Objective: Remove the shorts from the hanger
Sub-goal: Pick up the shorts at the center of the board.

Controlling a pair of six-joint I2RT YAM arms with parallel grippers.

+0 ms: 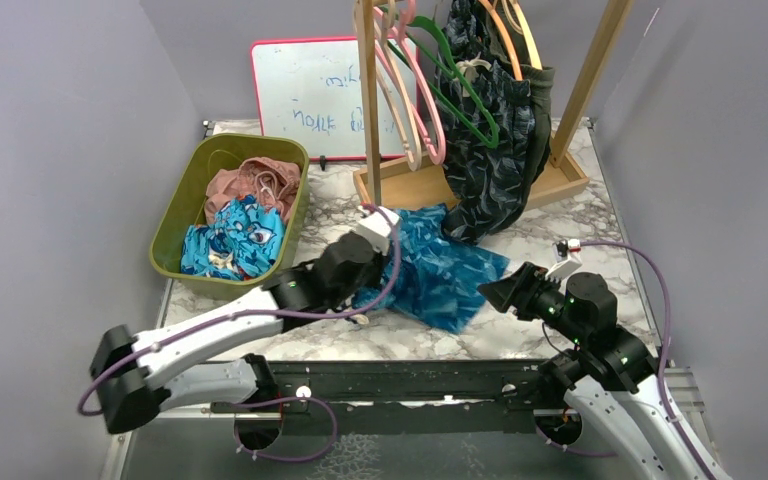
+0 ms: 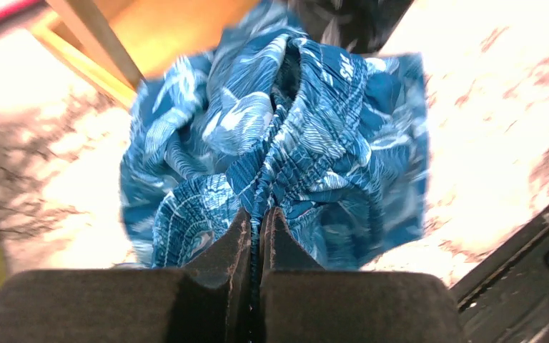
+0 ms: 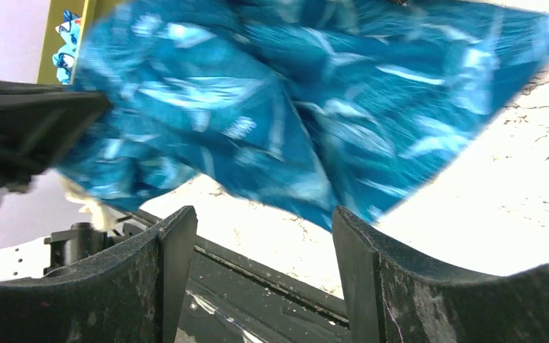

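Left wrist view: left gripper [image 2: 257, 218] clenching blue leaf-print shorts [image 2: 293, 136]

Its fingers are pinching a gathered ridge of the cloth. The blue leaf-print shorts are hanging from the left gripper above the marble table [image 1: 600, 230], just in front of the wooden rack base [image 1: 565, 178]. The right gripper [image 3: 263, 218] is hovering beside them, jaws apart, grasping nothing. Dark navy shorts [image 1: 490, 150] are hanging on the rack. Pink shorts [image 1: 255, 180] and cartoon-print shorts [image 1: 235, 240] are sitting in the olive bin [image 1: 175, 235].
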